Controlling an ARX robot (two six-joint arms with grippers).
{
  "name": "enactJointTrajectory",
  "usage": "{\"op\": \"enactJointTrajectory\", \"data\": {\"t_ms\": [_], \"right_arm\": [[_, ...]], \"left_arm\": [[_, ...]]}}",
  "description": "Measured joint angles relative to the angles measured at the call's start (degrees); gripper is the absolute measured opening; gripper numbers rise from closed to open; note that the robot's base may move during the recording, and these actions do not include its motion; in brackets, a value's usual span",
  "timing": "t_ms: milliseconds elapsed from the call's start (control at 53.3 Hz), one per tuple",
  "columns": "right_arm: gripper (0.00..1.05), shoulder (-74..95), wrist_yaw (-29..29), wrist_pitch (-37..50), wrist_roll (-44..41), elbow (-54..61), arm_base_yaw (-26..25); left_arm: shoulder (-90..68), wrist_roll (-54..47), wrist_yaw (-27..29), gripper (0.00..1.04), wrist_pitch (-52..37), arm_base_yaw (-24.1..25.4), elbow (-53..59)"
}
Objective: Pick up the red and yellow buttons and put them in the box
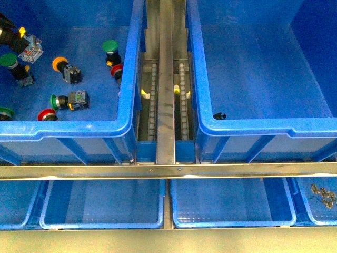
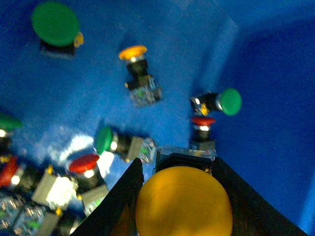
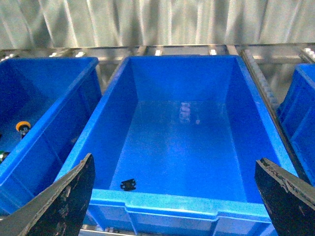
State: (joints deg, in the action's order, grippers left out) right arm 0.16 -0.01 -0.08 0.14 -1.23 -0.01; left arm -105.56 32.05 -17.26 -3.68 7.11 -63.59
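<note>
The left gripper (image 2: 176, 167) is closed on a yellow button (image 2: 183, 201). Its two black fingers press the sides of the broad round cap, and the button's contact block pokes out just past the fingertips. It hangs inside the left-hand crate (image 1: 126, 79), above that crate's floor. Beyond its tips lie loose buttons: a red button (image 2: 203, 120) just ahead of the held one, a green button (image 2: 229, 101) touching or nearly touching that red one, a yellow-orange button (image 2: 133, 51) farther out, and a second red button (image 2: 83, 163) close beside one finger, with other green-capped ones scattered around. The right gripper (image 3: 173, 160) is spread wide with nothing between its fingers. It hovers in front of the box (image 3: 162, 204), the large blue crate to the right of the one with the buttons. The box holds only a small black piece (image 3: 128, 184), on the floor by the near wall and nearer one finger than the other. In the front view, shallow blue trays (image 1: 100, 203) sit on the lower level. One at the far right holds a few small metal parts (image 1: 322, 195).
</note>
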Motion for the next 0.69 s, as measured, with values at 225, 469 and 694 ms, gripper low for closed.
{"op": "enactJointTrajectory", "data": {"t_ms": [225,469,694], "right_arm": [[0.98,0.0,0.0,0.0,0.0,0.0,0.0],[0.98,0.0,0.0,0.0,0.0,0.0,0.0],[0.98,0.0,0.0,0.0,0.0,0.0,0.0]], "left_arm": [[7.7,9.0,-11.5,0.34,4.6,-4.3,4.5],[10.9,16.3,-17.6,0.34,3.5,-16.2,5.4],[8.5,22.7,-16.5,0.34,1.2,-24.9,1.4]]}}
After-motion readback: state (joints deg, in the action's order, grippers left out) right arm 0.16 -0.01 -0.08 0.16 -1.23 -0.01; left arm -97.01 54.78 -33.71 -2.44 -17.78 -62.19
